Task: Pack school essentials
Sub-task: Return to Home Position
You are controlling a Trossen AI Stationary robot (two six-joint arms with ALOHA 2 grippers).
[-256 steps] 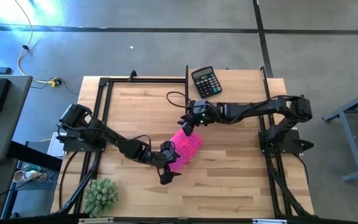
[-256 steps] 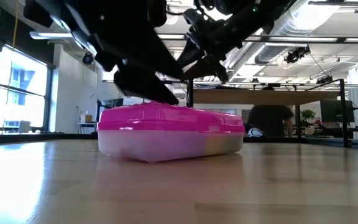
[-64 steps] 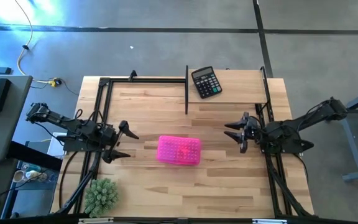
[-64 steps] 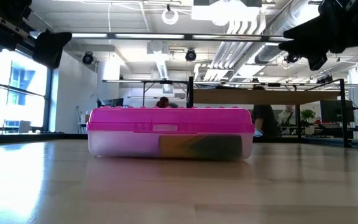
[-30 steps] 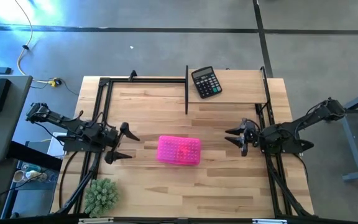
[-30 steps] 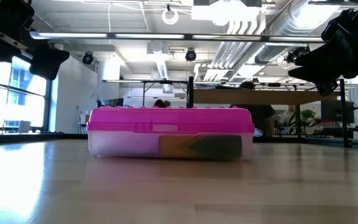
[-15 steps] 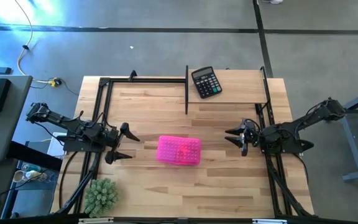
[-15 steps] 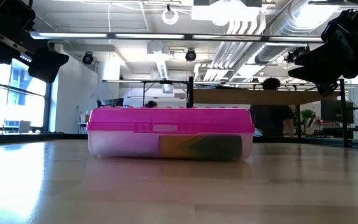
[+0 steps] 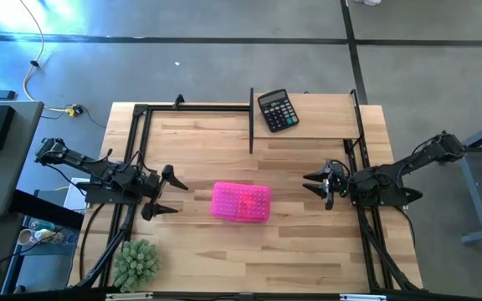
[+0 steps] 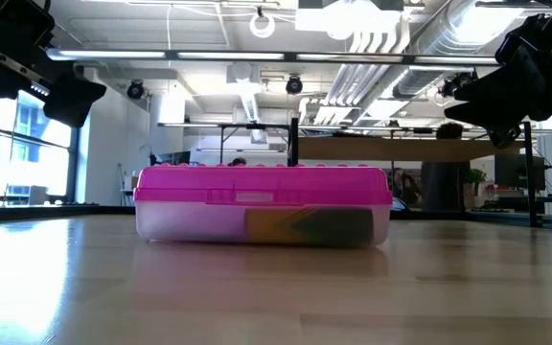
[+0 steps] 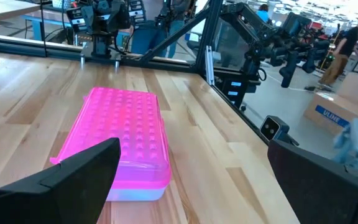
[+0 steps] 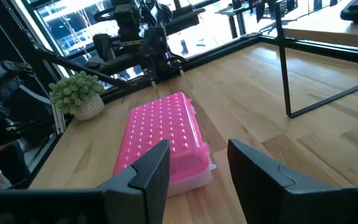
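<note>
A clear plastic case with a pink lid (image 9: pixel 241 202) lies shut and flat on the table's middle; it also shows in the low view (image 10: pixel 262 204), the left wrist view (image 11: pixel 126 140) and the right wrist view (image 12: pixel 166 140). Yellow-green and dark contents (image 10: pixel 310 225) show dimly through its clear wall; the other school essentials are hidden. My left gripper (image 9: pixel 167 192) is open and empty at the table's left, pointing at the case. My right gripper (image 9: pixel 315 184) is open and empty at the table's right, pointing at the case.
A black calculator (image 9: pixel 278 110) lies at the table's far edge. A small green plant in a pot (image 9: pixel 136 263) stands at the near left corner. A thin black frame post (image 9: pixel 251 121) stands behind the case. People show in the room beyond the table.
</note>
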